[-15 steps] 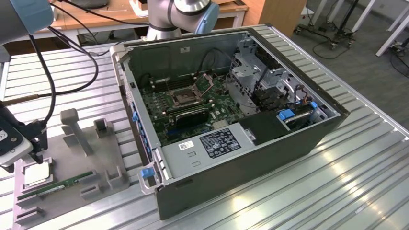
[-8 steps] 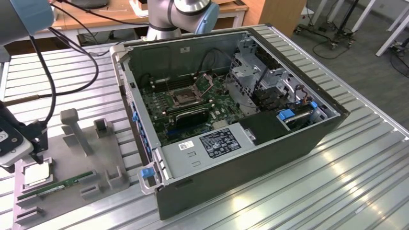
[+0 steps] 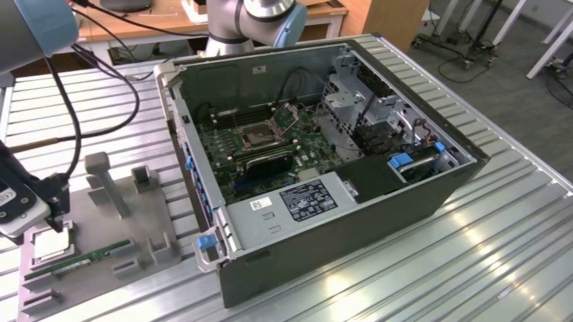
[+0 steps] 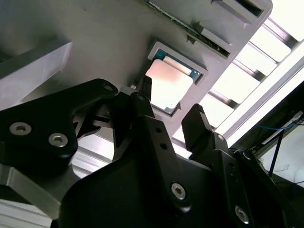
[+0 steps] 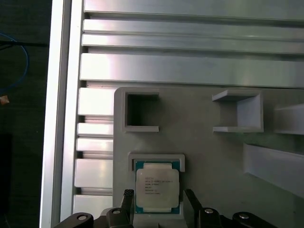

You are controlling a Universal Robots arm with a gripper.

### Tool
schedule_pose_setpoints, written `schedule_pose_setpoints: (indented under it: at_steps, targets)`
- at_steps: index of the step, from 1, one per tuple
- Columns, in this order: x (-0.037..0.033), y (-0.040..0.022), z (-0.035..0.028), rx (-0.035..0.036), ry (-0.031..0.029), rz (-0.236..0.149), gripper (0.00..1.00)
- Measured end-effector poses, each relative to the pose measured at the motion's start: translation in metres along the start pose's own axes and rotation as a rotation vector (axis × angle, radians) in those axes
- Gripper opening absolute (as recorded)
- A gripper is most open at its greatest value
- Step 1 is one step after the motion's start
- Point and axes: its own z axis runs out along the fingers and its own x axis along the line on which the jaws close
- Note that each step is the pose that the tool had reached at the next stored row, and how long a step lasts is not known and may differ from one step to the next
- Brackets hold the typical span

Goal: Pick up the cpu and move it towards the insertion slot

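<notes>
The cpu (image 3: 52,245) lies flat in a recess of the grey plastic tray (image 3: 134,221) at the exterior view's left, silvery face up. My gripper (image 3: 56,227) hangs just above it, open. In both wrist views the two black fingers (image 5: 127,198) straddle the cpu (image 5: 157,188) on opposite sides with a gap to each edge, nothing held. The cpu (image 4: 168,86) shows between the fingertips (image 4: 196,116) of the gripper (image 4: 170,97). The insertion slot (image 3: 259,138) sits on the green board inside the open computer case, well to the exterior view's right of the gripper (image 5: 158,199).
A long green memory stick (image 3: 82,257) lies in the tray beside the cpu. Upright grey blocks (image 3: 106,184) stand on the tray. The case wall (image 3: 184,134) rises between tray and board. Black cables (image 3: 107,100) hang over the slatted metal table (image 3: 465,255).
</notes>
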Motion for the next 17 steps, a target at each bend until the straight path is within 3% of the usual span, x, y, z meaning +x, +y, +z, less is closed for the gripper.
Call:
schedule_pose_setpoints:
  at_steps: [17]
  targets:
    - [0.0, -0.0002, 0.0046, -0.0001, -0.0002, 0.0, 0.53]
